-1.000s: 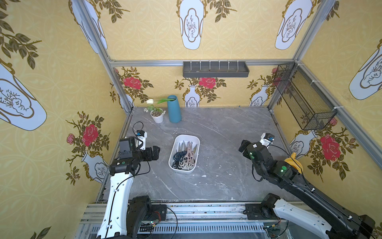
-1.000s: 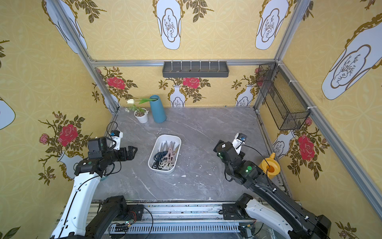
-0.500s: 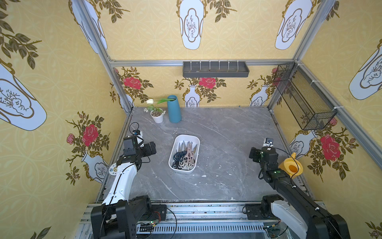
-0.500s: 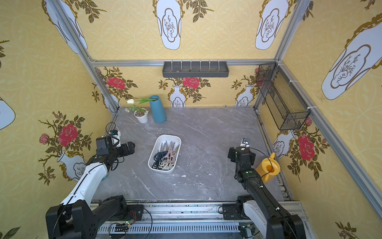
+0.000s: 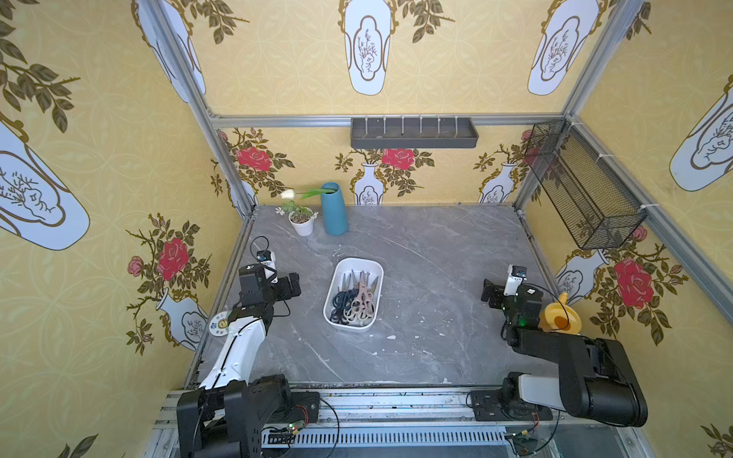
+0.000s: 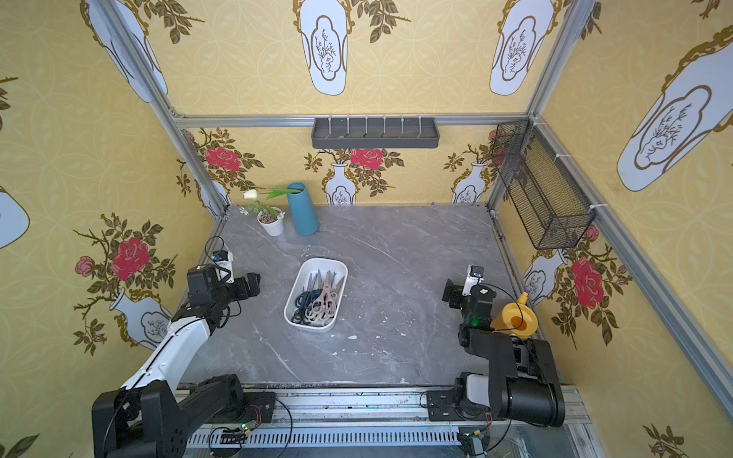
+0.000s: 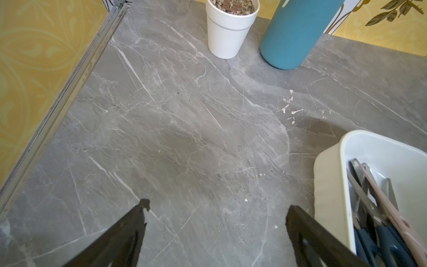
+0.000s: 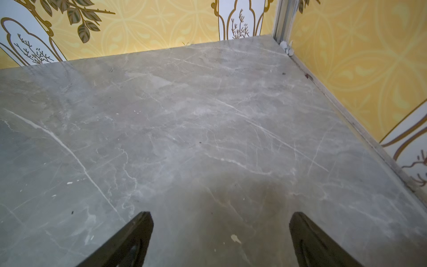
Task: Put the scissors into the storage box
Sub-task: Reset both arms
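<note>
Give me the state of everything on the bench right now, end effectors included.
storage box, flat on the table, uncovered.
scissors, all piled inside the storage box.
left end effector, open, empty.
right end effector, open, empty.
blue vase, upright, tulip in it.
white pot, upright.

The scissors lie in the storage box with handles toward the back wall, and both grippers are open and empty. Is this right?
The handles are wrong. Both top views show the scissors in the storage box with blades toward the back wall, handles toward the robot. The left gripper and right gripper are open and empty.
</note>
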Available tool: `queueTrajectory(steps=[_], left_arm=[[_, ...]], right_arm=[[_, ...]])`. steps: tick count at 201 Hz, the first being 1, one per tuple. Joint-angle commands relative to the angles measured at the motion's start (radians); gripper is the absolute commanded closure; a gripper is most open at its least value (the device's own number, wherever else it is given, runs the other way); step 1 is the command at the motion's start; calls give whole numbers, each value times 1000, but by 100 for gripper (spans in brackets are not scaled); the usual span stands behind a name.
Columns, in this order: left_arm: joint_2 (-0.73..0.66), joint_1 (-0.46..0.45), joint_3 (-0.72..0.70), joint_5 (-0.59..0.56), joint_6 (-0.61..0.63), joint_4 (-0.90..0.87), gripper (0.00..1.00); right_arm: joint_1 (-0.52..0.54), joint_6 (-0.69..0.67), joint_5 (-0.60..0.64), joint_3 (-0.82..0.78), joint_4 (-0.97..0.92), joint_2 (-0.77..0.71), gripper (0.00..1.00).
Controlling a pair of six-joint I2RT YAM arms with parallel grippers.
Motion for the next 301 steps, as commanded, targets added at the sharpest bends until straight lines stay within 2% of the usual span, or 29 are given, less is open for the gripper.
queueTrajectory(steps=[1,8,21,32,69,103,136,152,172,181,205,227,261,301], left_arm=[[-31,0,-22,-17,31,0,0],[-43,-1,-27,-16,32,-8,0],[-64,-1,-36,-18,31,-22,0],[-75,0,-41,-13,28,-30,0],[-72,-1,-37,1,31,-43,0],[-47,-3,-46,-16,24,32,0],[-47,-2,-132,-4,14,246,0],[-42,-3,-195,18,29,388,1],[-39,-3,-276,40,117,600,0],[-22,-1,-312,33,89,693,0],[22,-5,-414,115,130,903,0],[92,-6,-444,52,106,1016,0],[204,-15,-453,25,99,1152,0],[233,-112,-351,-160,133,977,0]], right_arm=[[-22,23,-81,-27,258,71,3],[-24,17,-100,-21,281,94,3],[-25,0,-127,3,184,65,3],[-24,-4,-138,1,211,79,3],[-31,19,-116,34,163,91,3],[-31,19,-116,33,162,89,2],[-31,19,-117,33,162,90,3],[-31,20,-117,33,162,89,3],[-30,18,-118,33,163,88,3],[-30,20,-117,33,162,89,3],[-31,19,-117,33,162,89,3],[-31,19,-117,33,162,89,3],[-31,20,-118,33,162,89,3],[-31,20,-116,33,163,91,3]])
